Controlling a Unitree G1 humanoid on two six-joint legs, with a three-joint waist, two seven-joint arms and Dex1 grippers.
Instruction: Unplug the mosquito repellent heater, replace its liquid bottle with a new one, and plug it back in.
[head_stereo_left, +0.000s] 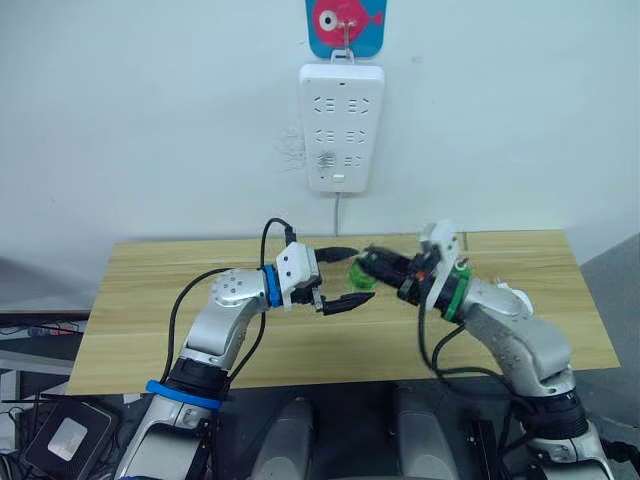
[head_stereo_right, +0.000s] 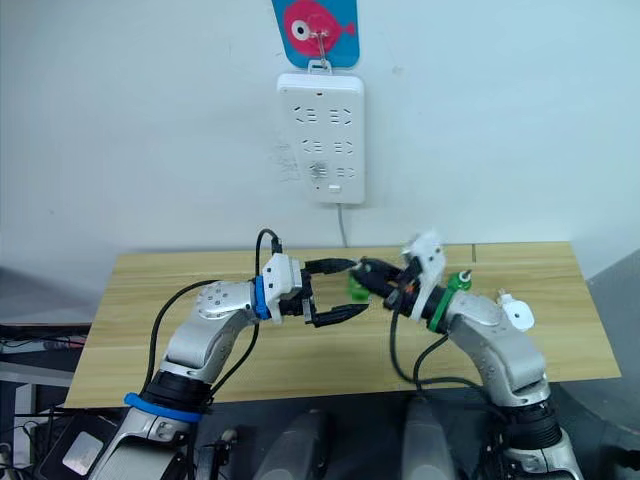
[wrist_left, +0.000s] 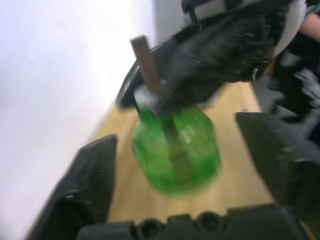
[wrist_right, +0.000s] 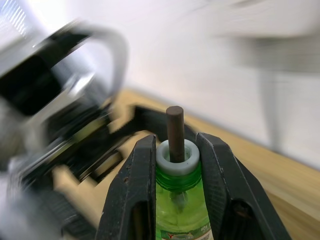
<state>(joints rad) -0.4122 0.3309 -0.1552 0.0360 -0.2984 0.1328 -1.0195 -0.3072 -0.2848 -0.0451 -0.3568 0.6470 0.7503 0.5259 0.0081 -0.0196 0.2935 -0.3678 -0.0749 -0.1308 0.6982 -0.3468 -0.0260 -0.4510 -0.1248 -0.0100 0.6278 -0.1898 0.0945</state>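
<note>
The bottle (wrist_right: 182, 212) is made of clear green plastic (shiny), with a smooth white collar (wrist_right: 177, 156) and a dull brown wick (wrist_right: 175, 131). The table (head_stereo_left: 540, 300) is made of pale wood. The power strip (head_stereo_left: 342, 125) is made of glossy white plastic.

Counter (head_stereo_left: 150, 300): bottle (head_stereo_left: 361, 272) above its middle, left tool (head_stereo_left: 338, 278) left, right tool (head_stereo_left: 378, 266) right; power strip (head_stereo_left: 341, 126) on wall behind.

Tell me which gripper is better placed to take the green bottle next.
Left, likely. The right gripper already clamps the green bottle at its neck, while the left gripper stands open with the bottle between its fingers.
</note>
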